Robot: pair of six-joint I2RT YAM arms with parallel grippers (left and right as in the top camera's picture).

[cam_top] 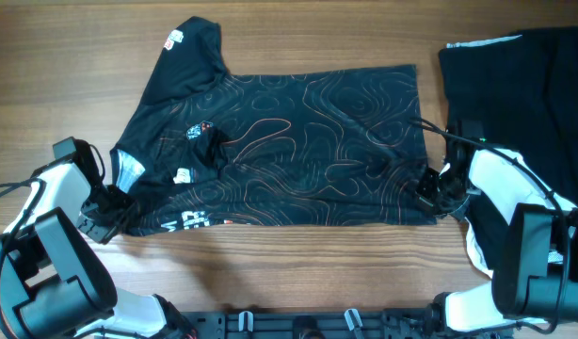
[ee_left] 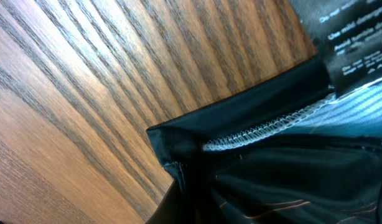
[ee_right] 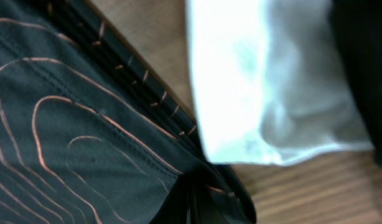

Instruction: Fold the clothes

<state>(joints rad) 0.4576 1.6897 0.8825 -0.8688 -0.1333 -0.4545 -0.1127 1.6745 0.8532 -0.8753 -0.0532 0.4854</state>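
Note:
The black jersey [cam_top: 298,141] with thin orange contour lines lies spread across the table, one sleeve pointing up at the far left and small logos near its left side. My left gripper [cam_top: 118,203] is at the jersey's near-left corner, shut on it. The left wrist view shows the hem with white stitching [ee_left: 265,127] bunching down into the jaws [ee_left: 181,214]. My right gripper [cam_top: 428,188] is at the near-right corner. In the right wrist view the patterned cloth [ee_right: 85,137] gathers to a pinch between the jaws [ee_right: 197,208]. The fingertips themselves are hidden by fabric.
Another black garment [cam_top: 520,75] lies at the far right, close to the jersey's right edge. A white cloth [cam_top: 475,247] sits under the right arm and also shows in the right wrist view [ee_right: 259,81]. The wooden table [cam_top: 289,273] shows bare along the front.

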